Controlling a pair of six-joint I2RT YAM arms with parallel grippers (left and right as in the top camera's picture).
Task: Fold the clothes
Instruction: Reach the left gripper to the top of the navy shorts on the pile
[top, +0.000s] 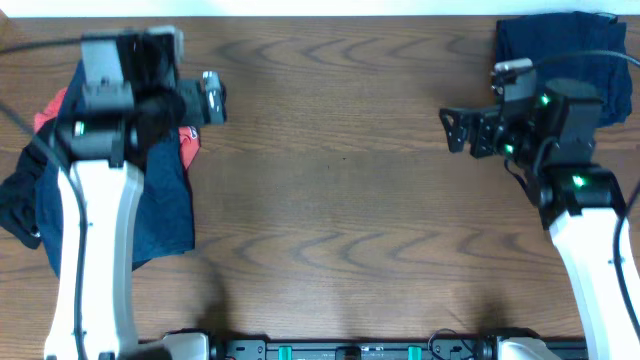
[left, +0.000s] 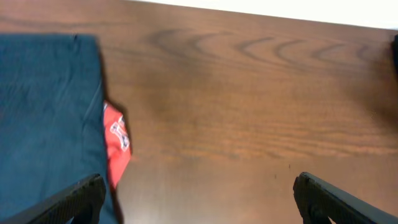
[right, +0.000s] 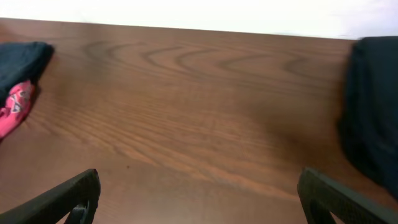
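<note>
Left tool (left: 198, 200) and right tool (right: 199, 199) both spread, gripping nothing; blue denim (left: 50, 112) plus red T-shirt (left: 115, 149) by left tool's left finger, folded navy denim (right: 373, 112) right of right tool.

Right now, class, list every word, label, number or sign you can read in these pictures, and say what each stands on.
White lettering on the red T-shirt: too blurred to read.
Blue garment: no text shows.
Table: no text shows.
Nothing else readable in any view.

Brown wood-grain table (top: 340, 200), a black rail (top: 350, 350) along its near edge
</note>
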